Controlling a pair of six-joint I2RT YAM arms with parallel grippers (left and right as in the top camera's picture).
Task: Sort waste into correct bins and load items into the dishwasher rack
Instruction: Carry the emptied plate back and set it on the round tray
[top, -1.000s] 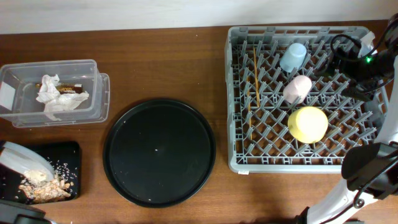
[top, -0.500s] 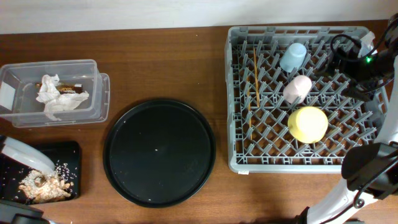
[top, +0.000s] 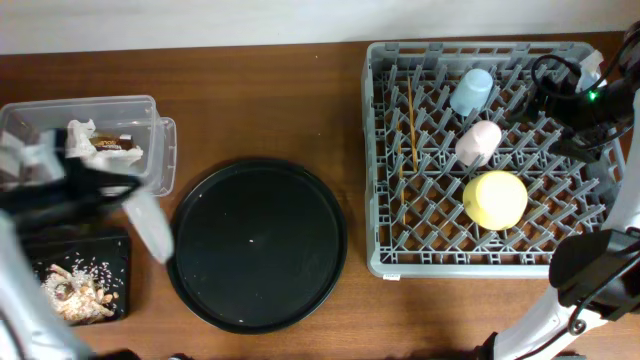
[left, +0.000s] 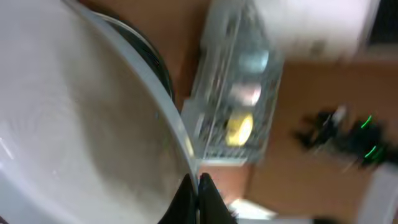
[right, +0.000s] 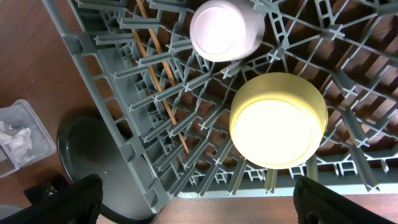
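My left gripper (left: 198, 180) is shut on the rim of the round white-grey plate (left: 74, 118), which fills the left wrist view. From overhead the plate (top: 150, 226) shows edge-on and blurred, between the clear tub (top: 150, 110) and the round black tray. White tissue (top: 82, 140) lies in the tub. Tan food scraps (top: 75, 290) lie on the flat black tray (top: 115, 245). In the grey rack (top: 385, 240) are chopsticks (top: 409, 120), a blue cup (top: 472, 91), a pink cup (top: 478, 142) and a yellow bowl (top: 495, 199). My right gripper (right: 199, 205) hangs open and empty above the rack, to the right of the cups.
A large round black tray (top: 256, 245) lies mid-table between the bins and the rack. My right arm (top: 600, 260) reaches in along the rack's right side. The wooden table edge runs along the bottom.
My left arm has swung up and to the right, carrying the plate from over the flat black tray toward the round tray. The scraps stay on the flat tray. The right arm is still.
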